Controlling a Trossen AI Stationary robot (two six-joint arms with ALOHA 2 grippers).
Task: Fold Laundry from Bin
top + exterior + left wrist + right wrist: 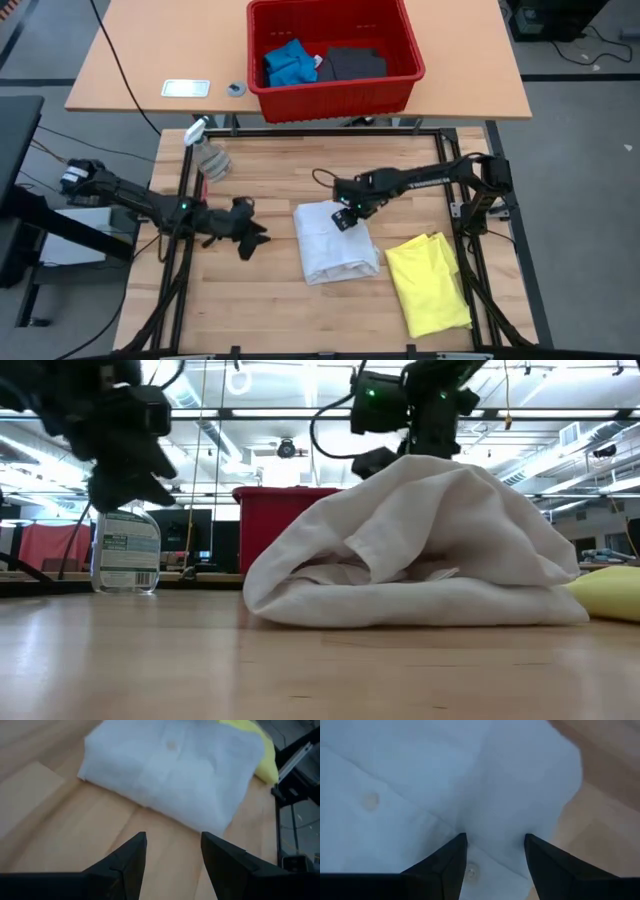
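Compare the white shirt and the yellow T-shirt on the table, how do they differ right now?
The white shirt lies mid-table, bulging up at its near end; the yellow T-shirt lies flat near the table's right edge. The right end effector hangs open over the white shirt's far end; nothing is near the yellow T-shirt. The white shirt shows buttons, the yellow T-shirt none. Both are folded on the wooden table, outside the red bin.

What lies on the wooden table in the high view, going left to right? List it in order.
Spray bottle → left gripper, open → white shirt, with the open right gripper over its far edge → yellow T-shirt.
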